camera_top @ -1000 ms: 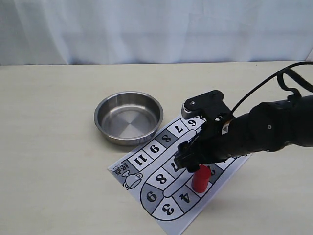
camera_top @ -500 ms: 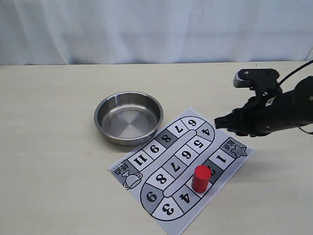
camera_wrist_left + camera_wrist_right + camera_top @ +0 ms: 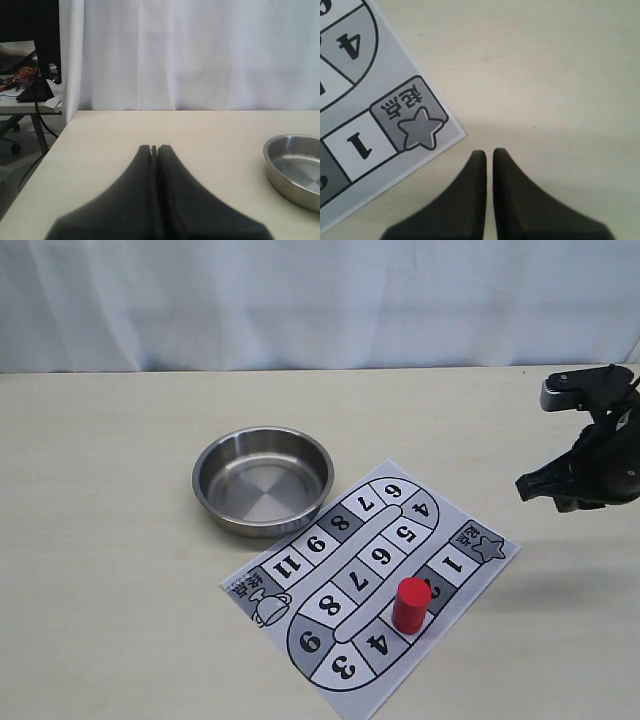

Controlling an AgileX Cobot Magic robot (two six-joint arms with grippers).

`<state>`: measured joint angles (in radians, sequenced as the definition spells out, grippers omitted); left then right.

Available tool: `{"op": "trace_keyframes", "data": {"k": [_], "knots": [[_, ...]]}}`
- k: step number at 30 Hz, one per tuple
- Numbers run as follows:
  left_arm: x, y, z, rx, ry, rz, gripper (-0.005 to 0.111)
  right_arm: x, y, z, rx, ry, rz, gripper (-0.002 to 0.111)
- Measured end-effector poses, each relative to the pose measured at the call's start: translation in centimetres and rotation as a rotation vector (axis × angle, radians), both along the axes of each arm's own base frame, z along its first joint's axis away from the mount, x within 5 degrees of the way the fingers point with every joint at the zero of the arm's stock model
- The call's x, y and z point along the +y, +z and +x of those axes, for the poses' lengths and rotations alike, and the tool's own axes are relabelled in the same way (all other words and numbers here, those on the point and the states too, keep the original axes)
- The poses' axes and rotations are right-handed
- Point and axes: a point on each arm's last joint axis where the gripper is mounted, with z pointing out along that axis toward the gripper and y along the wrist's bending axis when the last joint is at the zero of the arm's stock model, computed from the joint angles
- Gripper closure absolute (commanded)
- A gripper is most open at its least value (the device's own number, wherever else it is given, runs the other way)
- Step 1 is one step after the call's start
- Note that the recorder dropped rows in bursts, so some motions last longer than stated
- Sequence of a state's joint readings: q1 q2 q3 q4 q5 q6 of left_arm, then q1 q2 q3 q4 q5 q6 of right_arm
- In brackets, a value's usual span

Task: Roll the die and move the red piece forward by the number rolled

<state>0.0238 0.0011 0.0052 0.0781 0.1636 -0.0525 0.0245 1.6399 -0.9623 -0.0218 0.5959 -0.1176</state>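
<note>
Plainly, a pale beige table [image 3: 120, 540] meets a white curtain [image 3: 300, 300]; left pincer [image 3: 154, 148] and right pincer [image 3: 489, 152] are closed, empty.

Ext cam: high, tilted down toward far curtained edge of pale worktop [image 3: 100, 590]. L wrist: low, level, shares round shiny steel bowl [image 3: 295, 167] w/ ext. R wrist: close, straight down, shares star corner of printed paper board [image 3: 415, 125].

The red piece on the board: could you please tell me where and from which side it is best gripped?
Grip the red piece on its curved sides, near the top, coming straight down from above. It stands upright on the board, a plain cylinder taller than wide, so any two opposite sides should hold evenly and a side approach might tip it.
</note>
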Motion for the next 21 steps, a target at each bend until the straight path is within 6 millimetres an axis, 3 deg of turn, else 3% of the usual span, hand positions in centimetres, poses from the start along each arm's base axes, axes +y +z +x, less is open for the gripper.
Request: {"op": "trace_keyframes", "data": {"k": [11,16,21], "knots": [[0.0,0.0,0.0,0.0,0.0,-0.002,0.107,-0.5,1.0,-0.6,0.023,-0.017,-0.005,0.104],[0.0,0.0,0.0,0.0,0.0,-0.002,0.107,-0.7,4.5,-2.1,-0.076,-0.019,-0.007,0.104],[0.0,0.0,0.0,0.0,0.0,-0.004,0.107,-0.7,8.5,-5.4,-0.222,-0.016,-0.007,0.104]]}}
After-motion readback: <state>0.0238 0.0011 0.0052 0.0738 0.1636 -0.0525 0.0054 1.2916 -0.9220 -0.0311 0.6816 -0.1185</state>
